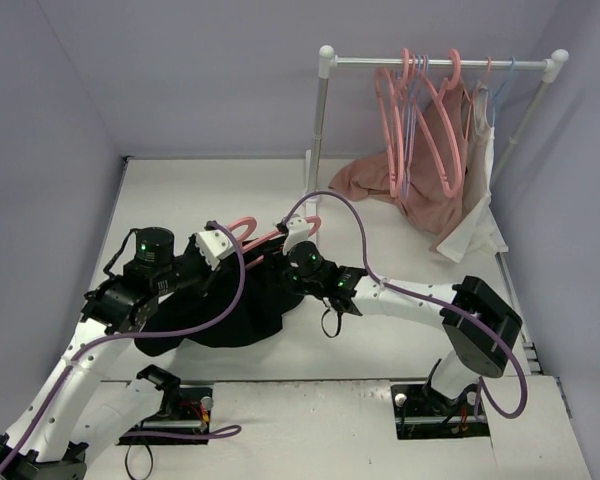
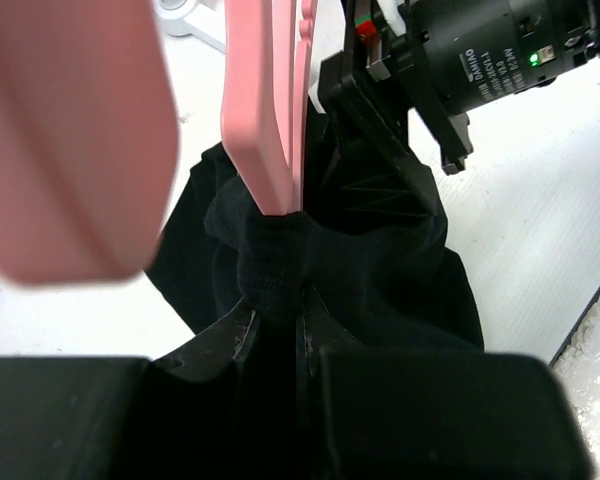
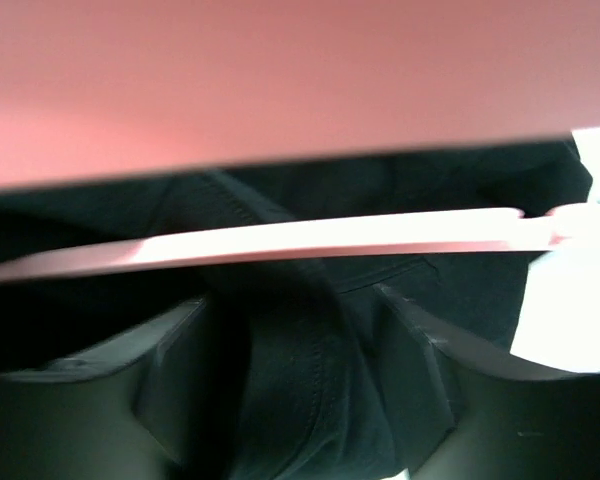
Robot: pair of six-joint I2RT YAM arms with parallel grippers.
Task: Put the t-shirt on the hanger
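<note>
Over on the left, the left gripper is clamped tight: in its wrist view the fingers pinch a bunched knot of soft black knit, right where one thick pink arm dives into the cloth. That cloth is the t-shirt, a crumpled black heap on the white table in front of both arms. Its long axis runs left to right, and its far edge is lifted up towards the grippers.

Centre stage is the hanger, smooth chunky pink plastic, held low over the shirt's far edge. It lies across the view, left to right, spanning from one gripper to the other. Which way its hook points I cannot tell.

Moving right, the right gripper meets the hanger's other end. Its fingers stand apart with a seamed fold of shirt filling the gap and the pink bar crossing just beyond them. A firm pinch is not visible. Purple cables loop over this arm.

Far right, well clear of the action, stands a white tube rack hung with more pink hangers and thin pale-blue hangers. A dusty-pink garment and a white garment droop from it to the table
</note>
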